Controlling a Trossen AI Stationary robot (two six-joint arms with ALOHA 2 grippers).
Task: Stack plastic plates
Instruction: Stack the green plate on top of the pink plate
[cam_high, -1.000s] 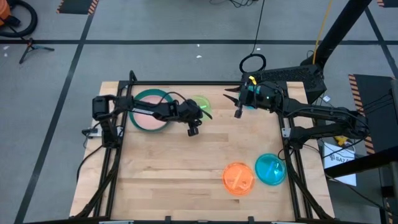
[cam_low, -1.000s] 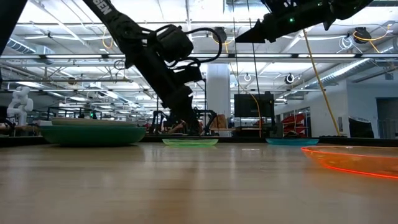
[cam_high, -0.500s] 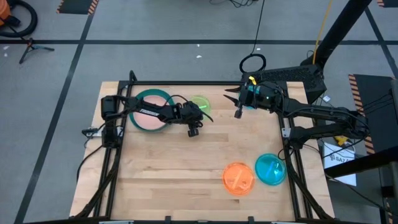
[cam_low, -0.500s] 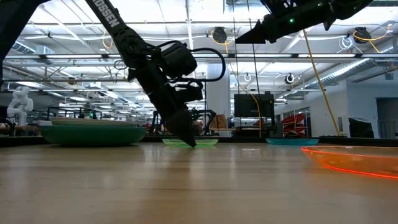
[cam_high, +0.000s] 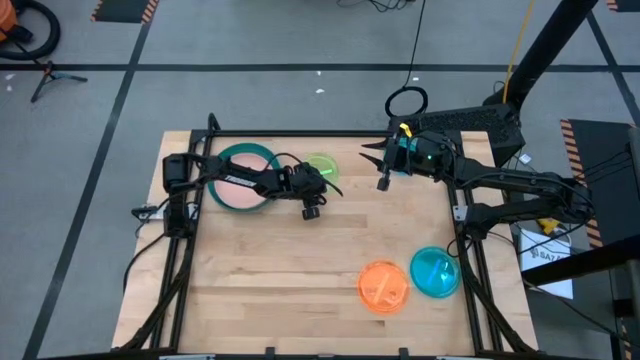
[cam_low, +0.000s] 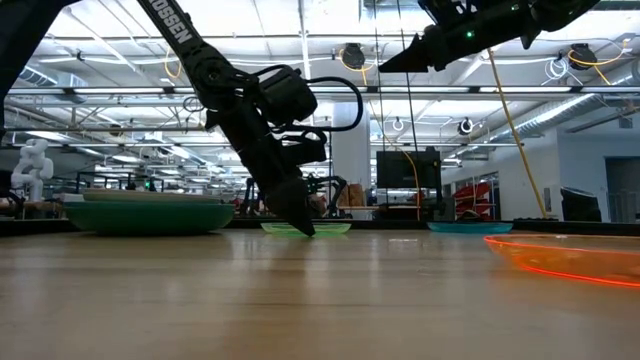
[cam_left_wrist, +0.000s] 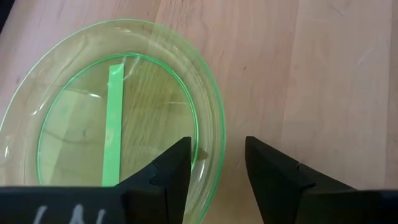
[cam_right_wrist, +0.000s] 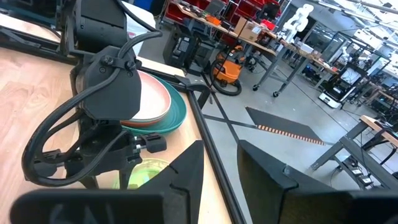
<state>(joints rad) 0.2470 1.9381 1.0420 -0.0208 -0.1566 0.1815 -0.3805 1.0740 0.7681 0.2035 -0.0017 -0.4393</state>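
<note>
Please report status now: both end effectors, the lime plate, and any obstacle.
Left end effector open, fingers straddling the lime plate rim at the table. Right end effector open, raised, empty. Stack of larger plates beside the lime plate. No obstacle visible.

Since a second ago we see the left gripper (cam_low: 303, 228) come down from above the lime plate (cam_low: 305, 228) to the tabletop at centre frame in the low view; in the high view its fingers have hardly moved; its open fingers (cam_left_wrist: 174, 171) now straddle the plate's near rim.
</note>
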